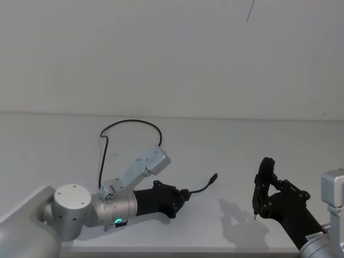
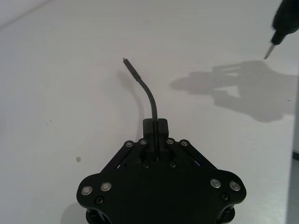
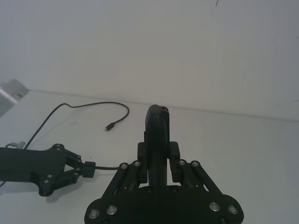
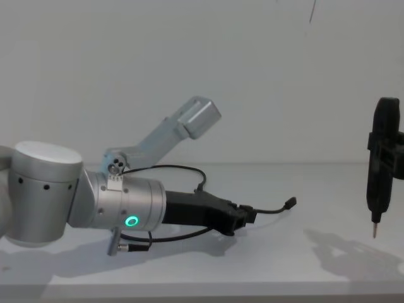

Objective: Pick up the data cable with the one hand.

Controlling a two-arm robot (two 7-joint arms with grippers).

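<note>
Clamping down on the data cable (image 2: 150,95), the left tool (image 2: 155,127) is pressing its 2 fingers together on the cord a short way behind one connector (image 1: 214,177). That short free end is poking straight out past the fingertips, and it is curving gently rather than drooping, which suggests the cord is stiff enough to hold its line over such a short reach. Gripping this close to the plug is probably leaving little loose tip to swing about.

The left tool (image 4: 246,214) is reaching low and nearly level across the desk (image 1: 242,145), and in the chest view the connector is sitting clear of the surface. Behind the fingers the cable is trailing back beside the silver forearm and then arching in a wide loop (image 1: 129,121) farther out on the desk, near its far edge. So the grip looks made, while most of the length is lying flat and is yet to be raised.

Well apart on the robot's right, the right tool (image 3: 157,150) is clenching a black electric screwdriver upright, tip down above the desk, and is touching neither cord nor surface. Parked there, it is leaving the left arm room to lift.
</note>
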